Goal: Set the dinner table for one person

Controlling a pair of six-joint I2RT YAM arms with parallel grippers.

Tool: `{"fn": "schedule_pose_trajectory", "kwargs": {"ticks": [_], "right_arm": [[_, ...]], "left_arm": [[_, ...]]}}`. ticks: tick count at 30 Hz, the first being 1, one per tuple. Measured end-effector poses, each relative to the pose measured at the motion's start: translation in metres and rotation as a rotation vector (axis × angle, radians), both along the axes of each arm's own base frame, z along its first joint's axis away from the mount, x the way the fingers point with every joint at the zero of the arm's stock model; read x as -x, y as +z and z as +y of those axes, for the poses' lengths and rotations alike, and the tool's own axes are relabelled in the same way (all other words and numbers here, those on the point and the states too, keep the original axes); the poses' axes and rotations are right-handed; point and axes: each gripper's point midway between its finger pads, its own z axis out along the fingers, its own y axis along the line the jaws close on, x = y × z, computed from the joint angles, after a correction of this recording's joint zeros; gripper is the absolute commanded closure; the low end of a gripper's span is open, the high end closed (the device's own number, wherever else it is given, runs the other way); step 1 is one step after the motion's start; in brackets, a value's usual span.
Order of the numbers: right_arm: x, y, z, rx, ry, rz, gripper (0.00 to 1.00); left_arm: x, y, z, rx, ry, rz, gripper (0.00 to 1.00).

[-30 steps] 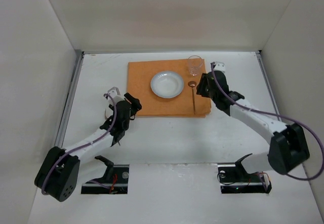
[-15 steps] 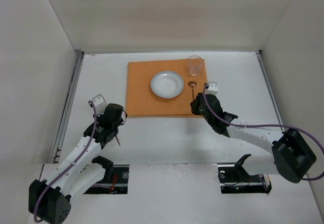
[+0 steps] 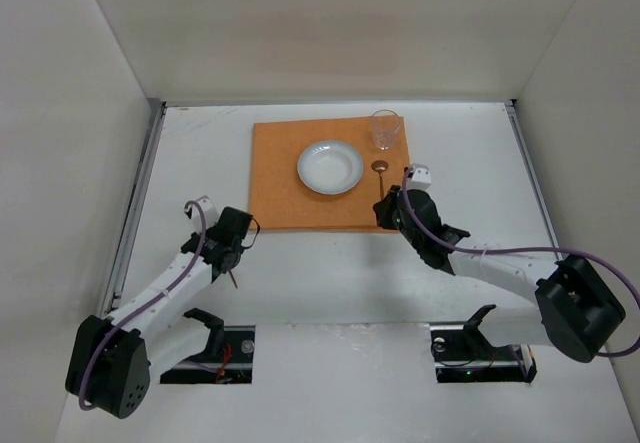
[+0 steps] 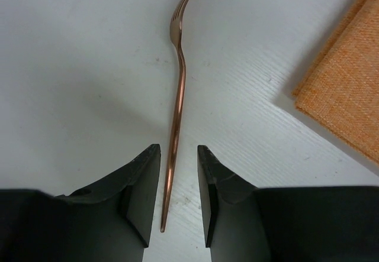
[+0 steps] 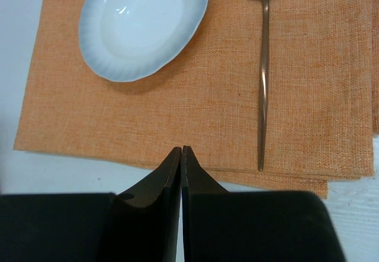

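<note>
Straddling the handle end of a slim copper-coloured metal fork [image 4: 177, 90], the left gripper [image 4: 177, 152] has its jaws parted. There is a sliver of gap on each side of the handle, so it is not clamped on it yet. The fork lies flat on the large white dinner table [image 3: 330, 273], just off the near-left corner of the orange woven cloth placemat [image 3: 285, 198]. In the left wrist view its long axis runs straight out from between the jaws, tines at the end away from them. We judge the grasp needs only a squeeze, with no turning.

From the fork, the placemat lies to the right and far. The open strip on it, left of the shallow white scalloped ceramic bowl [image 5: 142, 19], looks like the spot for the fork.

The right gripper [image 5: 181, 152] has its jaws pressed together on nothing and hangs over the placemat's near edge. It is well apart from the fork, so the left arm is the nearer one.

A matching copper-coloured spoon [image 5: 263, 84] lies right of the bowl, handle toward the near side. A clear drinking glass [image 3: 385, 128] stands at the far-right corner of the placemat.
</note>
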Motion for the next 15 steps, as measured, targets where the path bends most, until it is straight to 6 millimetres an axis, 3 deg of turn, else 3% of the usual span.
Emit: {"fn": "schedule_pose_trajectory", "kwargs": {"ticks": [15], "right_arm": [[0.000, 0.002, 0.004, -0.019, 0.022, -0.001, 0.91]], "left_arm": [[0.003, -0.037, 0.007, 0.058, 0.058, 0.051, 0.76]]}}
